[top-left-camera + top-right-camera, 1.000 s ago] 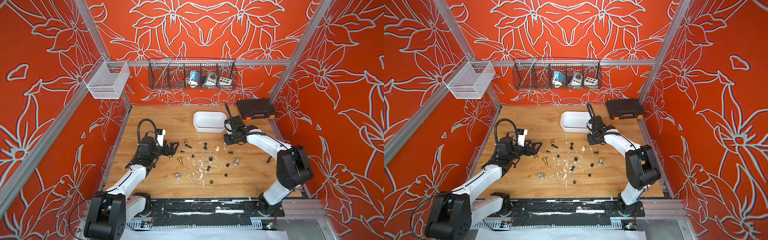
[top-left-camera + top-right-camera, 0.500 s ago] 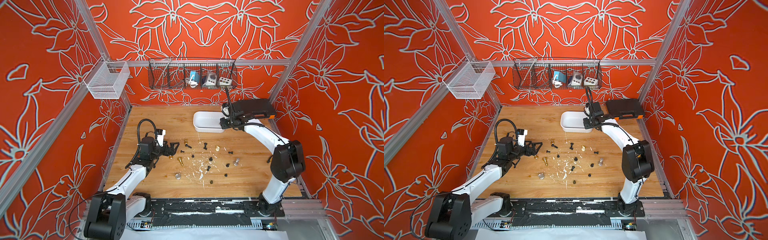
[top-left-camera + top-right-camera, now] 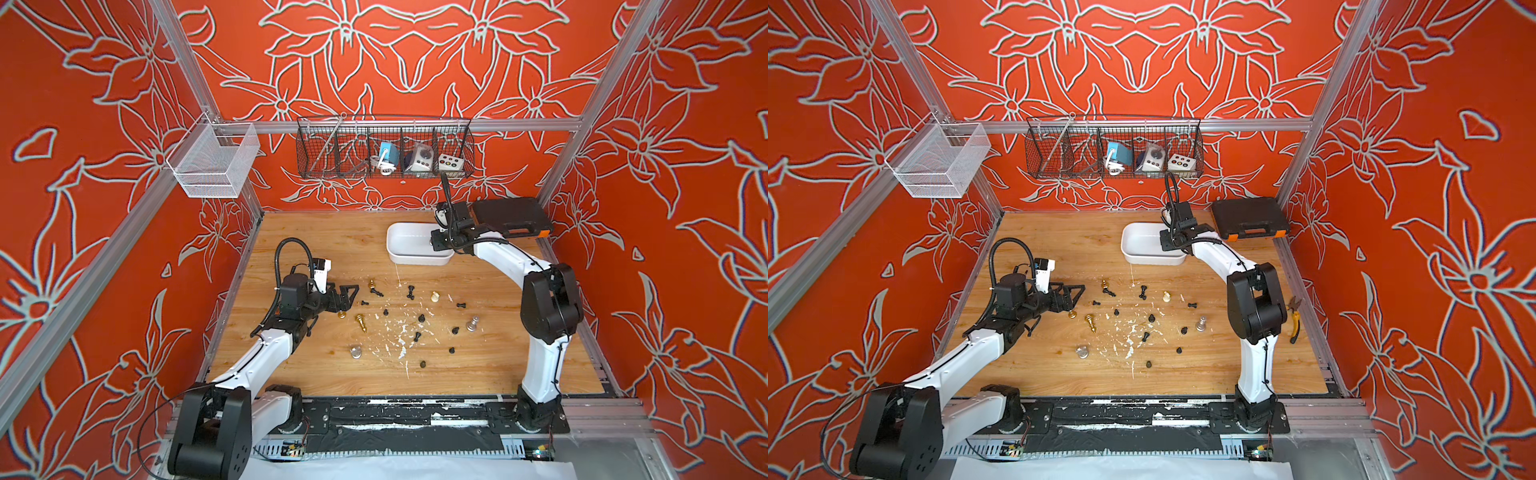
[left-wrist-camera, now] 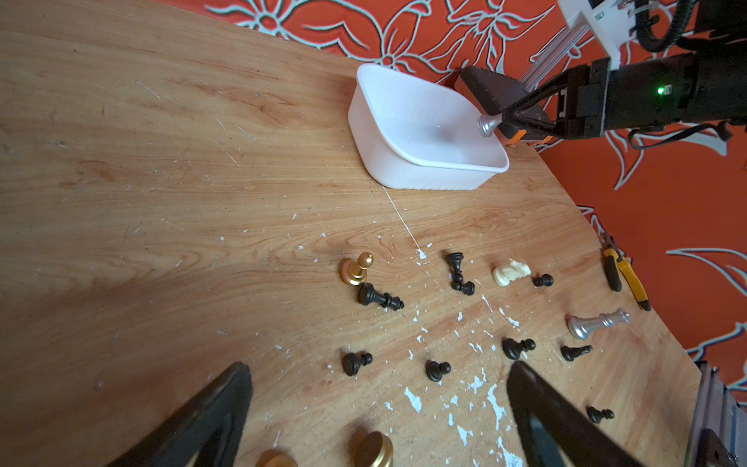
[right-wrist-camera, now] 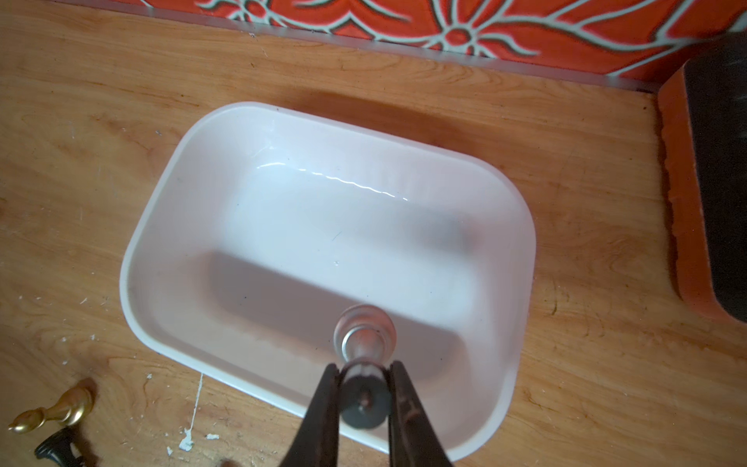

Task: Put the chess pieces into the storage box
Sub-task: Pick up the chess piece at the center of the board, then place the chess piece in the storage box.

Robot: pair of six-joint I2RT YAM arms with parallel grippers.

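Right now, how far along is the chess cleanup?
Done: nothing, the storage box looks empty. In hand: the right fingers hold a silver piece above the box. Remaining: the other pieces, scattered on the table; the left fingers are open, holding nothing.

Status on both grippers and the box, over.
Right gripper shut on silver chess piece, above white storage box. Left gripper open near gold chess pieces. Box empty, nothing blocking.
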